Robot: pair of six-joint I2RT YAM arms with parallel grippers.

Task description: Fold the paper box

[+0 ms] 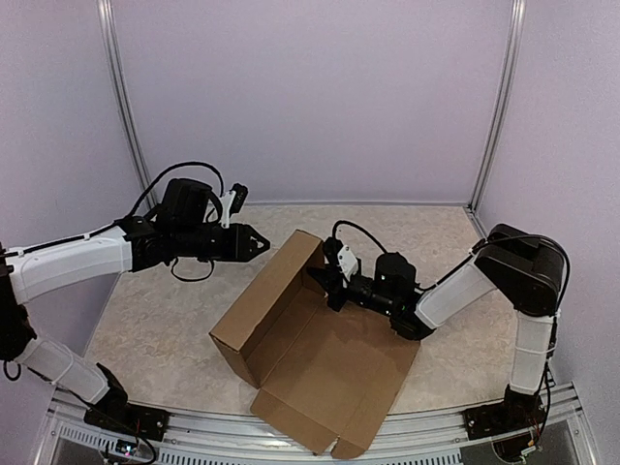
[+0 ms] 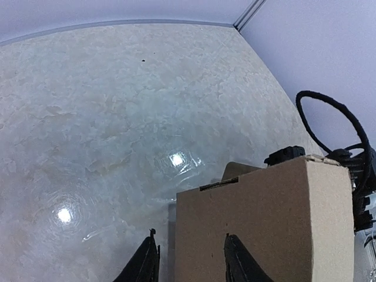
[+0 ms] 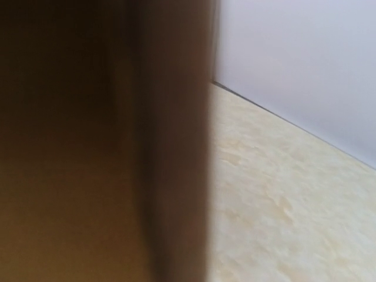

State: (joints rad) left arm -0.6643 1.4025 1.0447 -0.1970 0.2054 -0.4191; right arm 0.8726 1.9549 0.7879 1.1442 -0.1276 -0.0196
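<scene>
The paper box (image 1: 329, 368) is a brown cardboard sheet lying half folded on the table, its long left wall raised and its near flaps flat. My left gripper (image 1: 263, 242) hovers open just left of the box's far corner, apart from it. In the left wrist view the box's wall (image 2: 264, 223) stands ahead, and its end edge lines up between my open gripper (image 2: 191, 261) fingers. My right gripper (image 1: 327, 281) reaches into the far end of the box, against the short end flap. Blurred cardboard (image 3: 88, 147) hides its fingers in the right wrist view, so I cannot tell whether it pinches anything.
The beige marbled tabletop (image 1: 155, 329) is bounded by lilac walls with metal posts (image 1: 121, 87) at the back corners and a metal rail (image 1: 223, 441) along the near edge. A black cable loop (image 2: 329, 117) of the right arm shows behind the box.
</scene>
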